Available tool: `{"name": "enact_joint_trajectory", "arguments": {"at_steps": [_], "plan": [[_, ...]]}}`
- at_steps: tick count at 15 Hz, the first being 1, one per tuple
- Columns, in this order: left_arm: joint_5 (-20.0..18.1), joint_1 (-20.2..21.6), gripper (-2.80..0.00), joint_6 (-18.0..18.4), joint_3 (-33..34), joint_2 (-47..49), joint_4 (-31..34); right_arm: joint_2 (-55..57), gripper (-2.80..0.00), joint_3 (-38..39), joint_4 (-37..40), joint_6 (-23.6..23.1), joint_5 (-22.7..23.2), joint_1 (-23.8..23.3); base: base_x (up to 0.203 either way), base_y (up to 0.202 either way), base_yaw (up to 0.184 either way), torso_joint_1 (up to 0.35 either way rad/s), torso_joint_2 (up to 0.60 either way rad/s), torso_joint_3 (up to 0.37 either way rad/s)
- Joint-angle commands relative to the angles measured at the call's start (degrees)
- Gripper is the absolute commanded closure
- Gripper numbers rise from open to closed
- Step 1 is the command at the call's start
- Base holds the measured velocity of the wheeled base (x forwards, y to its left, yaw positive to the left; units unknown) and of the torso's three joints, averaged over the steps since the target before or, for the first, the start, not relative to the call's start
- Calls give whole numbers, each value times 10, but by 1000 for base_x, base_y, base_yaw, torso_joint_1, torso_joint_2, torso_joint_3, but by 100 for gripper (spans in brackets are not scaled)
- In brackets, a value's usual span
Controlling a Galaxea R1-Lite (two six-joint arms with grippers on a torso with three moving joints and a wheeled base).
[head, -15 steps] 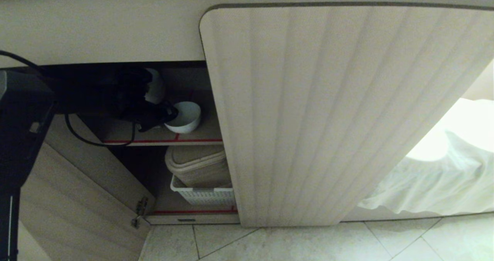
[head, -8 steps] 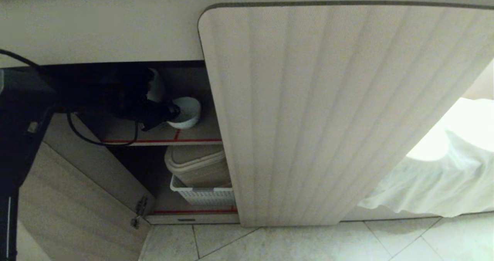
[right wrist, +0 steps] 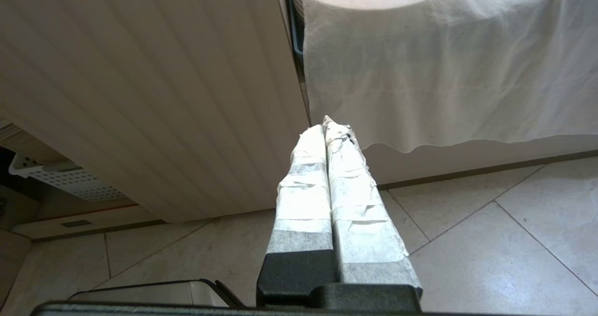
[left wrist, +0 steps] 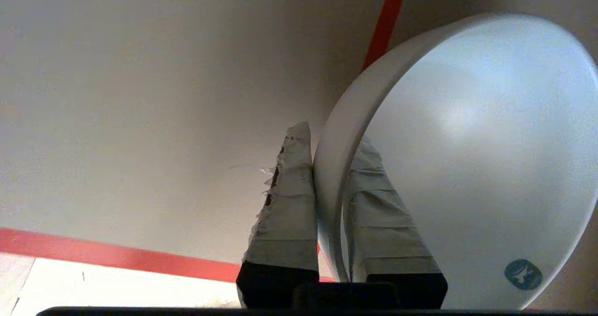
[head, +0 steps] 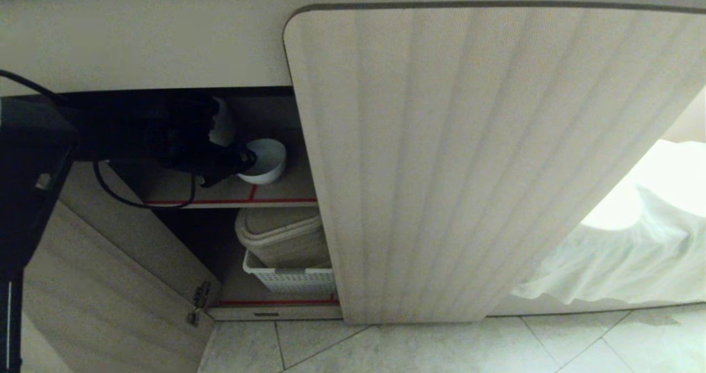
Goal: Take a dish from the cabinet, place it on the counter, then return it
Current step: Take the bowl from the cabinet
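- The cabinet stands with its right ribbed door shut and its left door swung wide, which gives the left arm a way onto the upper shelf, edged in red.
- The worktop runs above the opening as a pale band; nothing rests on the part in view, so the setting-down step is not yet done.
- On the lower shelf a beige lidded bin sits in a white slatted basket, well below the work and out of its way.
- The dish is on the upper shelf, upright in the head view, close to the shut door's edge.
- The left hand is clenched on the dish's rim: one taped finger outside the wall, the other inside, a pinch that suits a thin-walled bowl.
- The right hand hangs idle near the floor beside a white cloth, its fingers pressed together on nothing.
- Against a second ago, the dish lies in about the same place on the shelf and looks about the same size, and the left hand has gone from spread to clamped on the rim.
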Motion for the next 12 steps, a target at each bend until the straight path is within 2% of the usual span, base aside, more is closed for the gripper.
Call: {"name": "enact_joint_trajectory", "arguments": {"at_steps": [1,12], "plan": [[0,-1,0,-1,18,-13,1,1,0,0,0,0,0,0,0,0,0,0,0,0],[0,-10,0,-2,77,-48,-1,1,0,0,0,0,0,0,0,0,0,0,0,0]]}}
